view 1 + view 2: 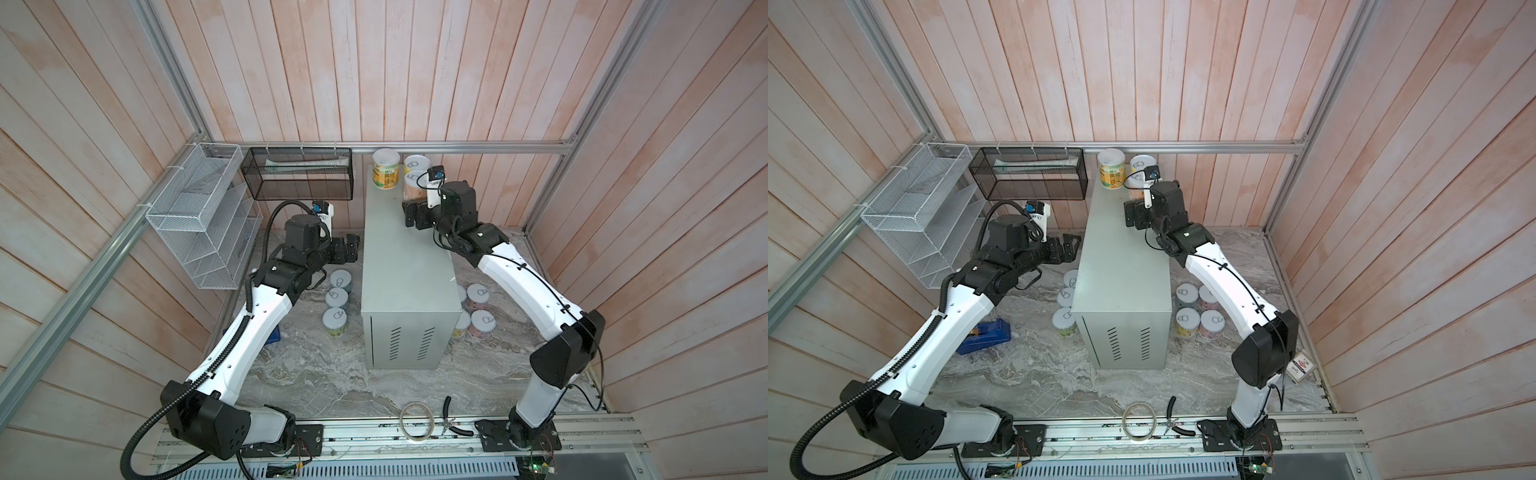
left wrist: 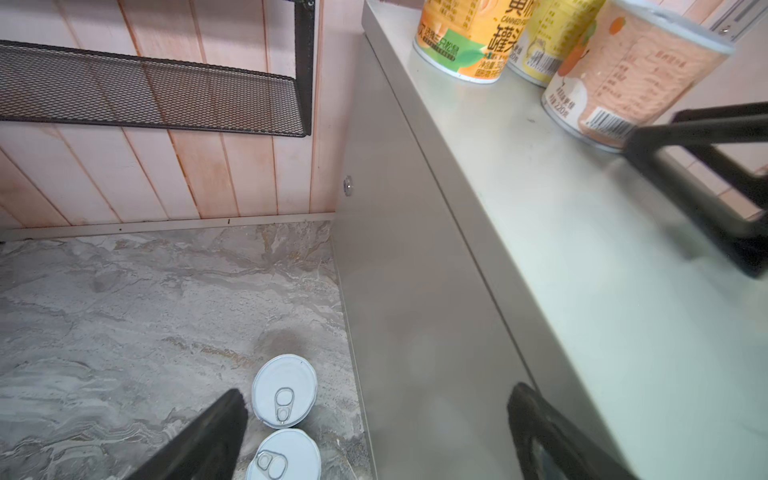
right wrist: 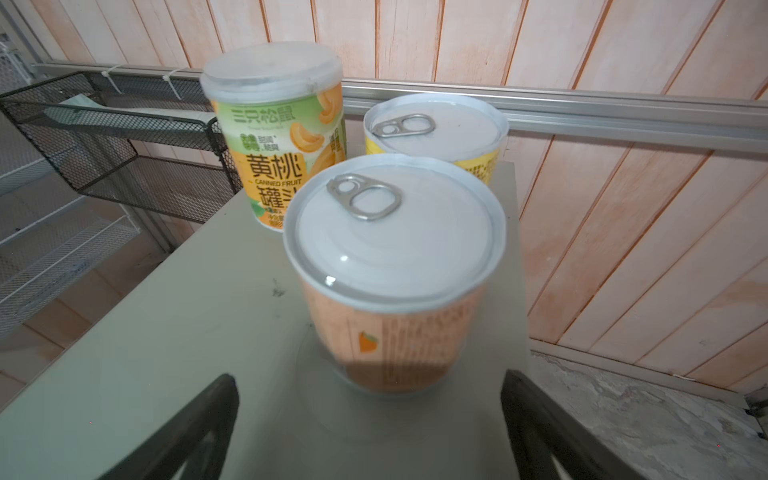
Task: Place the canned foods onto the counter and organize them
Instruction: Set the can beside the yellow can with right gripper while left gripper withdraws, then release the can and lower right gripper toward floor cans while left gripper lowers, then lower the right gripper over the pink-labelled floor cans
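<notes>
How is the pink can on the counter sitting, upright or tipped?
Upright: pink can stands base-down on the counter, lid facing up.

Both arms are clad in white shells with black joint housings. Corrugated black conduit (image 1: 135,434) is routed along the left arm (image 1: 266,311); thin black cable (image 1: 540,279) is clipped along the right arm (image 1: 511,286).

Three upright cans (image 1: 386,168) at far end of grey counter (image 1: 399,249), seven upright cans (image 1: 334,320) beside its base
</notes>
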Robot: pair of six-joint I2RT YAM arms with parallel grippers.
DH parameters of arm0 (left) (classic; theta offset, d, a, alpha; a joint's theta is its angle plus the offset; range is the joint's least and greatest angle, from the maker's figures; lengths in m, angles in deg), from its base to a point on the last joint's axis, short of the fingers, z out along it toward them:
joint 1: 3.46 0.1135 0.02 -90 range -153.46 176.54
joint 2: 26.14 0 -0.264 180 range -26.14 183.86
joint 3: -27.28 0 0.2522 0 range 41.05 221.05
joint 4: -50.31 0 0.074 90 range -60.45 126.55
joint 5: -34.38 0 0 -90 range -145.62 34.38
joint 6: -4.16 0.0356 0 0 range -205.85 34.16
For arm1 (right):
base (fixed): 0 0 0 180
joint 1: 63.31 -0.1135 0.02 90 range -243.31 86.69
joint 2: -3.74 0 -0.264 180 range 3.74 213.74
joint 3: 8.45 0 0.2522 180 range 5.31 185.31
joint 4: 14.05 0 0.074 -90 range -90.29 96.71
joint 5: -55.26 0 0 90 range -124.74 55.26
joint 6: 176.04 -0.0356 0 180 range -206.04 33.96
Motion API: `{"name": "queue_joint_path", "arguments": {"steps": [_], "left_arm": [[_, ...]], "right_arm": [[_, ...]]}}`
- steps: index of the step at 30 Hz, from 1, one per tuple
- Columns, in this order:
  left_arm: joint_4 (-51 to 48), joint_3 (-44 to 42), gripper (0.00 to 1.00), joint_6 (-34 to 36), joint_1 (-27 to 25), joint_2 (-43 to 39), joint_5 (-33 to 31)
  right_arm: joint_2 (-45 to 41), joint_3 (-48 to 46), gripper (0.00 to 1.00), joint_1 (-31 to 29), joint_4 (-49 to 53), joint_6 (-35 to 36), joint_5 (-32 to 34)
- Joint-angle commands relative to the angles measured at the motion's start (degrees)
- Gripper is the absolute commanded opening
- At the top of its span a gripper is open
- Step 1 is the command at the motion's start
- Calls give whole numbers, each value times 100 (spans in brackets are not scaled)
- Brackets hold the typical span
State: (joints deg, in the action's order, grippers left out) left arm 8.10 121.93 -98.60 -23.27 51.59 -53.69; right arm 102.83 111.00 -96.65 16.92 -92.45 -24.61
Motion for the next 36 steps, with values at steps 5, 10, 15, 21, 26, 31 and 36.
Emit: {"name": "queue_joint_path", "arguments": {"steps": [5, 10, 15, 21, 26, 31, 36], "left_arm": [[258, -434, 100, -71, 39, -446, -628], [-33, -810, 100, -463, 73, -667, -676], [2, -1725, 100, -520, 79, -1227, -361], [-56, -2425, 100, -692, 79, -1609, -387], [-101, -2590, 100, -783, 78, -1614, -286], [52, -2811, 100, -925, 73, -1656, -108], [194, -2955, 100, -941, 74, -1656, -114]], "right_arm": [[-1653, -561, 98, -7, 576, -403, -33], [-2914, -1279, 96, 394, 1181, -825, 661], [-3744, -2052, 92, 758, 1874, -1365, 1021], [-4223, -3626, 93, 1472, 2064, -1932, 444], [-4361, -4976, 95, 1683, 1653, -2238, 1], [-4311, -5936, 98, 2091, 1485, -2381, -268], [-4305, -6647, 97, 2723, 1039, -2451, -801]]}}
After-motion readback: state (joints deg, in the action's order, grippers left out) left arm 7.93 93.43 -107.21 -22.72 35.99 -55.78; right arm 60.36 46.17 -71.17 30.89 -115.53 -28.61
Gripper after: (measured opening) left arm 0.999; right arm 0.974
